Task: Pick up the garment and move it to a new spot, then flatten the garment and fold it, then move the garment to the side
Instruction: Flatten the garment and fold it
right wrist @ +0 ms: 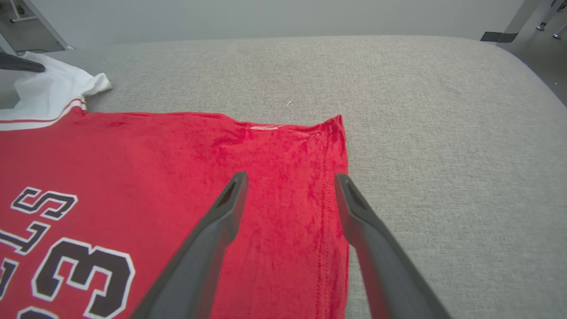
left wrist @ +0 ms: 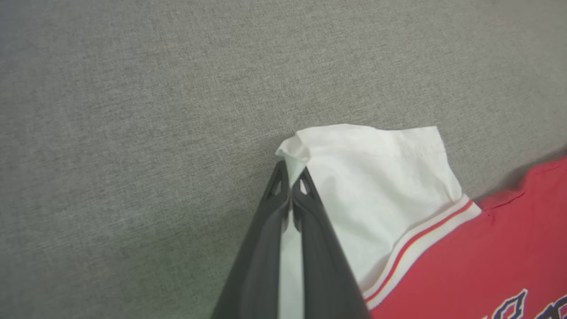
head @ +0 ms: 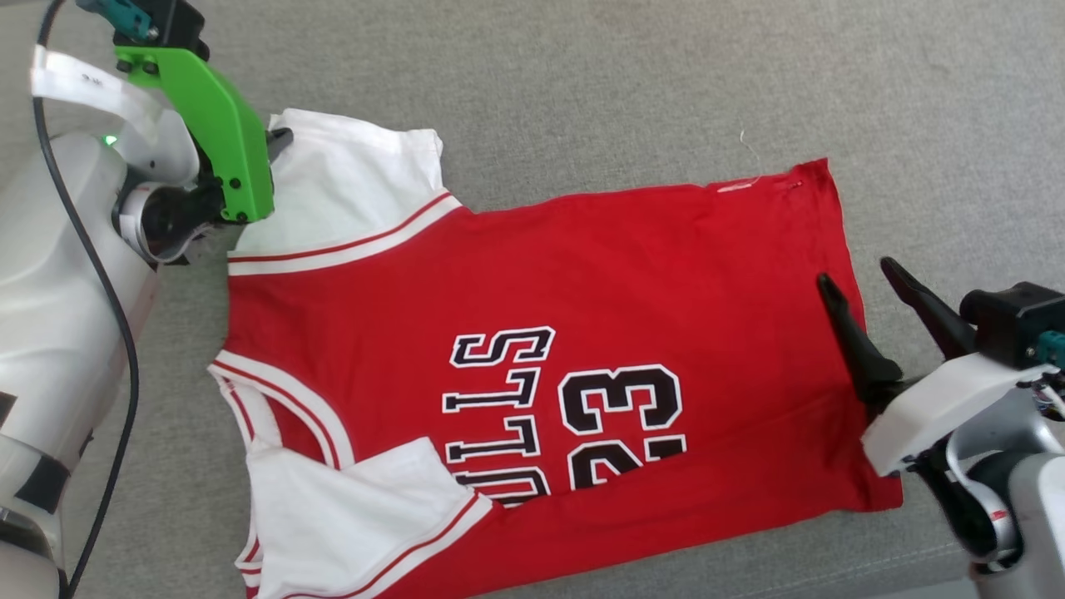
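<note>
The garment (head: 582, 274) lies partly folded on the grey cushioned surface, a red jersey with white sleeves, black lettering and the number 23. My left gripper (head: 281, 140) is at the far-left sleeve; in the left wrist view it (left wrist: 290, 170) is shut on the corner of that white sleeve (left wrist: 376, 186), with cloth pinched between the fingers. My right gripper (head: 854, 276) stands open at the garment's right hem. In the right wrist view it (right wrist: 291, 178) straddles the red hem (right wrist: 328, 195), one finger over the cloth and one over the bare surface.
The grey padded surface (head: 666, 83) extends beyond the garment on all sides. Its rounded edge (right wrist: 531, 75) shows at the right of the right wrist view, with floor and furniture legs (right wrist: 545, 22) behind. A loose white thread (head: 749, 146) lies near the hem's far corner.
</note>
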